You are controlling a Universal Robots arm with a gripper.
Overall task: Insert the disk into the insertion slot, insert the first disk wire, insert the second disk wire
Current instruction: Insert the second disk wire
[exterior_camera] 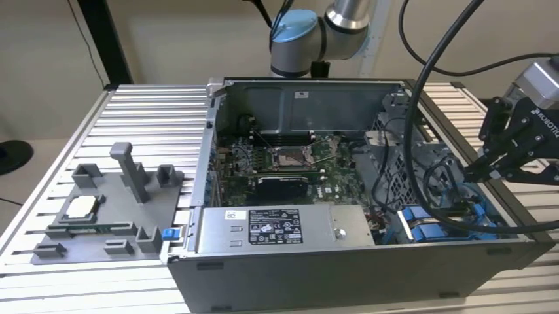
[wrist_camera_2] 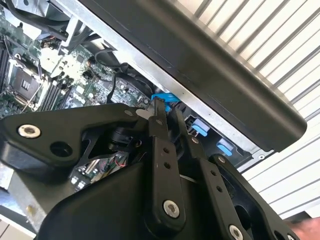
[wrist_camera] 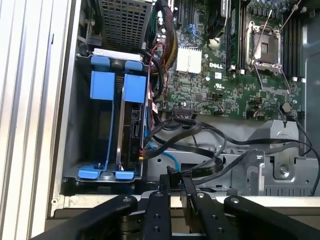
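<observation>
Gripper jaws near cables; PC case on slatted table, beige wall.

From where I stand, the gripper runs off the exterior view's right edge, and the arm is cut by the top edge. In the first wrist view the disk sits edge-on in the insertion slot, its broad faces hidden by the blue carrier. The black cables cover the case floor, and I cannot tell where their ends go.
</observation>
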